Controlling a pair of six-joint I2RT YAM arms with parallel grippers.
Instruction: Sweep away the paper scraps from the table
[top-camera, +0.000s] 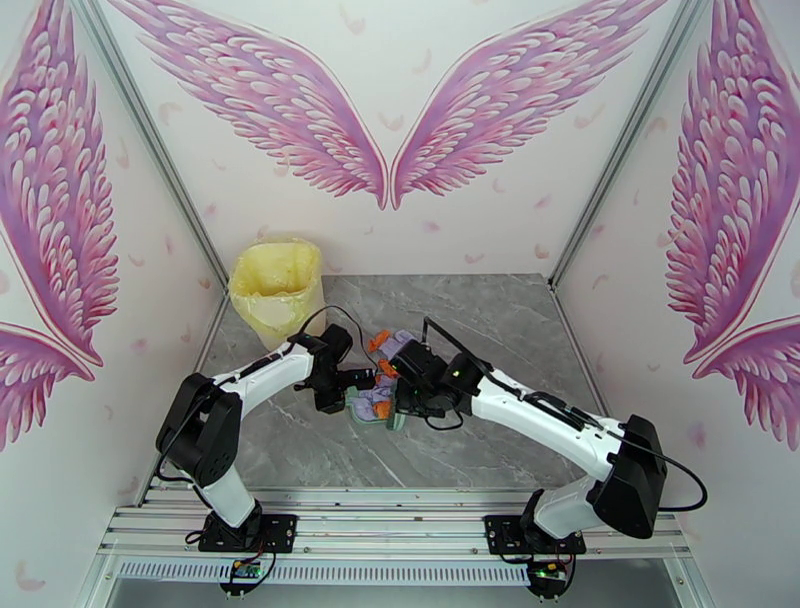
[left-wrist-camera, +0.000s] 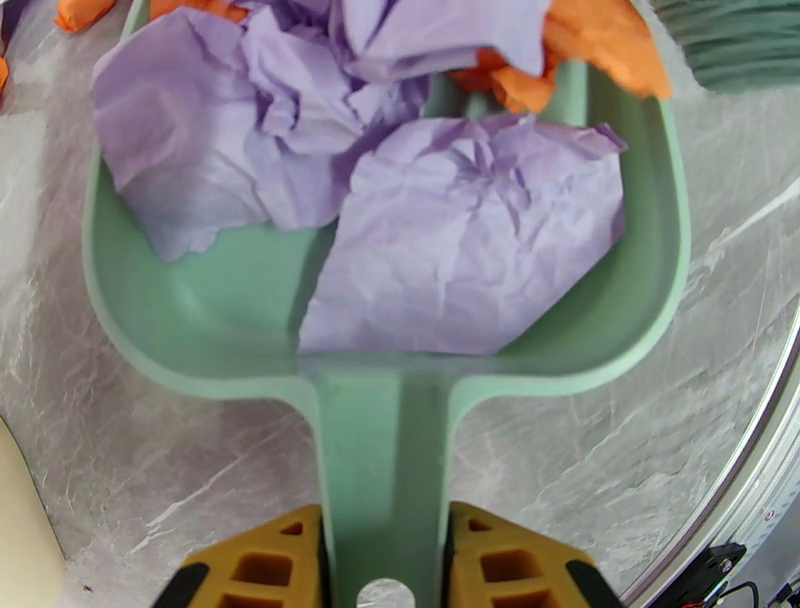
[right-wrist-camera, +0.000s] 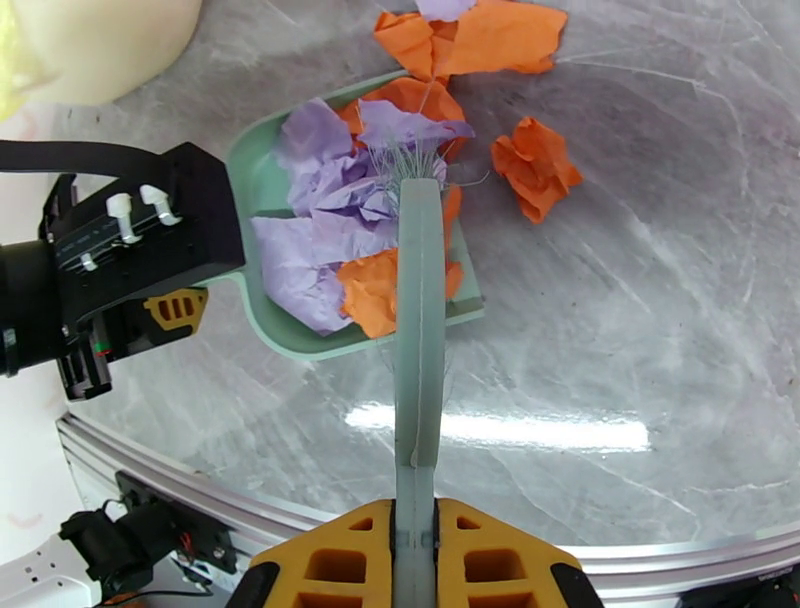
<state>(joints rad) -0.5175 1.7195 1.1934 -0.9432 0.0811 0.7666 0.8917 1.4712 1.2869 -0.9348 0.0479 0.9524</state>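
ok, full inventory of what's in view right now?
dustpan: 1, mint green, flat on the table, centre-left
paper scraps: several, lavender and orange, piled in the dustpan
loose scraps: at least two, orange, on the table just beyond the dustpan
brush: 1, mint green, bristles over the pile in the dustpan
bin: 1, pale with a yellow liner, far-left corner of the table
table: 1, grey marble pattern, metal frame
walls: white with pink wings, around the table
left gripper: 1, yellow fingers, shut on the dustpan handle
right gripper: 1, yellow fingers, shut on the brush handle
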